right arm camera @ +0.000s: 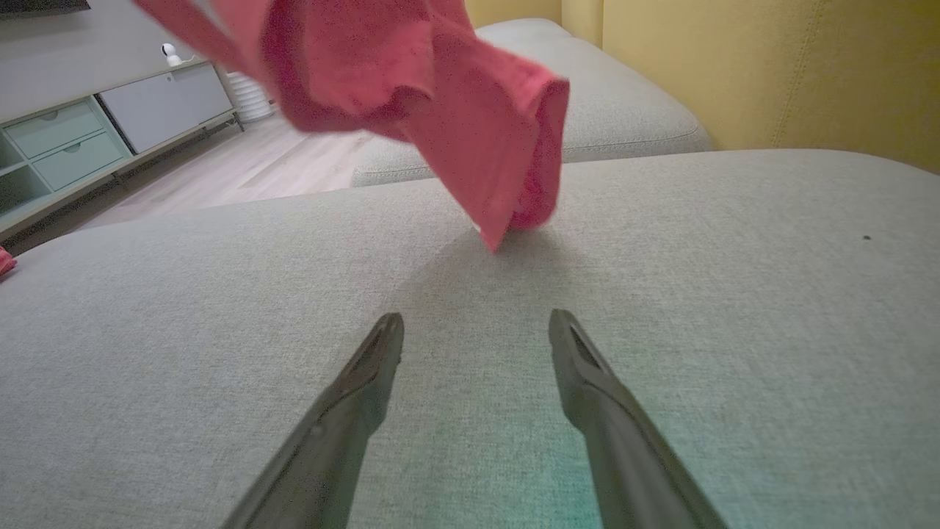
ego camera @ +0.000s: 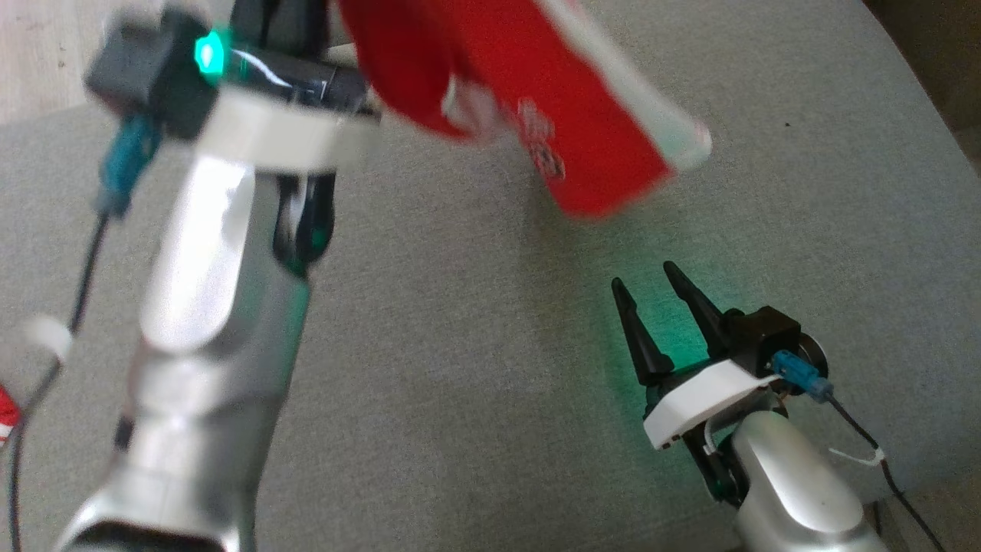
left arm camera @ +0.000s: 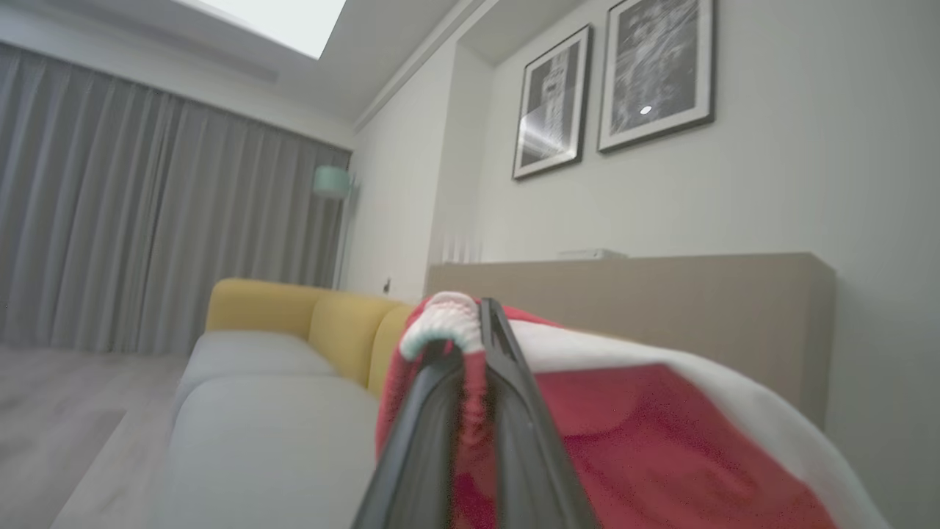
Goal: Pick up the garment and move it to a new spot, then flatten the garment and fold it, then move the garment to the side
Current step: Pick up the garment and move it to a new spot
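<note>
The garment (ego camera: pixel 536 100) is red with a white band and hangs in the air above the grey sofa cushion (ego camera: pixel 475 368). In the left wrist view my left gripper (left arm camera: pixel 470 345) is shut on the garment (left arm camera: pixel 646 433) at its white-trimmed edge, raised high and pointing toward the wall. The right wrist view shows the garment (right arm camera: pixel 455 110) dangling, its lowest corner close to the cushion (right arm camera: pixel 734 294). My right gripper (ego camera: pixel 644 284) rests low over the cushion at the lower right, open and holding nothing, a little below the hanging cloth. Its fingers (right arm camera: pixel 374 360) are spread wide.
The sofa has a yellow backrest (right arm camera: pixel 771 66) beyond the cushion. A second grey seat (left arm camera: pixel 272 411) extends away. A low cabinet with drawers (right arm camera: pixel 81 139) stands across a wooden floor (right arm camera: pixel 250 169). A small red item (ego camera: pixel 6 414) lies at the cushion's left edge.
</note>
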